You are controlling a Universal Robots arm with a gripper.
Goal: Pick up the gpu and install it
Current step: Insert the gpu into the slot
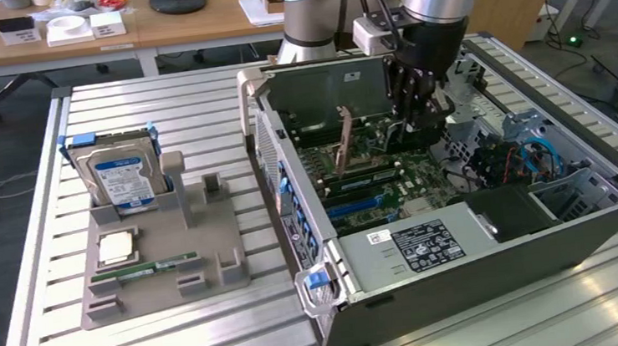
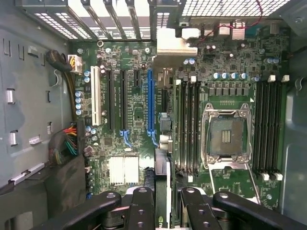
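So the arm's black two-finger gripper (image 1: pixel 417 127) is down inside the open grey tower computer case (image 1: pixel 485 267), which is lying on its side on the slatted metal table (image 1: pixel 190 343). In the wrist view its dark fingers (image 2: pixel 141 208) are pinched narrow on the gpu (image 2: pixel 162 167), a thin dark card seen edge-on, with its pale metal bracket end up by the case's rear vent slots. The card hangs over the case's green motherboard (image 2: pixel 134 120), just beside the long blue slot (image 2: pixel 150 100) and between it and the row of black memory slots (image 2: pixel 189 124); can't tell if it's touching the board.

Outside the case, on the exterior view's left, a grey plastic parts tray (image 1: pixel 219 231) has a silver hard drive with a blue-white label (image 1: pixel 119 179) standing up in it and a narrow green memory stick (image 1: pixel 144 270) lying flat.
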